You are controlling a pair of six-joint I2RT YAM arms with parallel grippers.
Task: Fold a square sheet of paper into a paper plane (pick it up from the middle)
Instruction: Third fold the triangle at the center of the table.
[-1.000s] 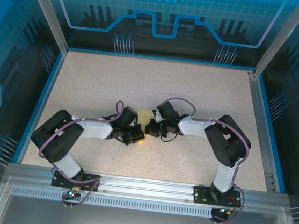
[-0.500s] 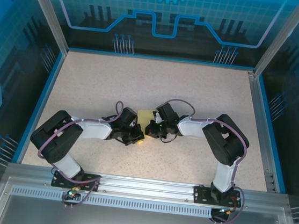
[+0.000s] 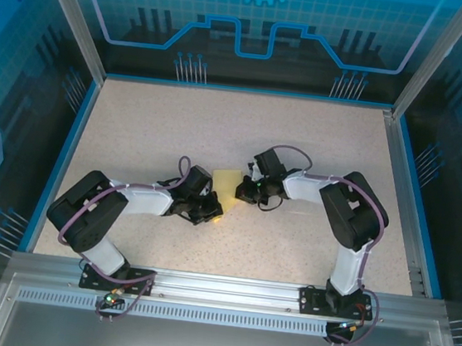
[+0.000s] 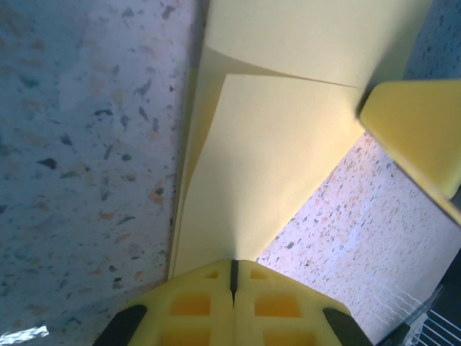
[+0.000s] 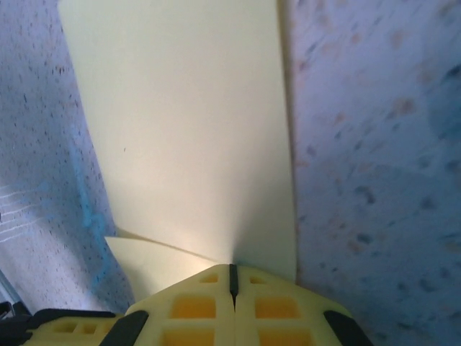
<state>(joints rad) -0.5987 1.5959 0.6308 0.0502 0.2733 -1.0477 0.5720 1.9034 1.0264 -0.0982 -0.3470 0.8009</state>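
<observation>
The square sheet of paper [image 3: 227, 179] lies on the speckled table [image 3: 325, 150] between the two arms. It is pale yellow and folded into layers. In the left wrist view the paper [image 4: 274, 158] has a slanted flap over a lower layer. My left gripper [image 4: 232, 261] is shut, its tips resting on the near edge of that flap. In the right wrist view the paper [image 5: 187, 130] is a broad flat panel. My right gripper [image 5: 232, 268] is shut with its tips on the panel's near edge. From above, the left gripper [image 3: 216, 215] and right gripper [image 3: 243, 194] meet the paper from opposite sides.
A yellow fingertip [image 4: 418, 130] of the right gripper shows at the upper right of the left wrist view. Blue rails [image 3: 75, 147] and dark and blue patterned walls enclose the table. Open speckled surface surrounds the paper on the far side.
My right gripper has slid back and to the right along the paper, uncovering more of it. The left arm has stayed still.
</observation>
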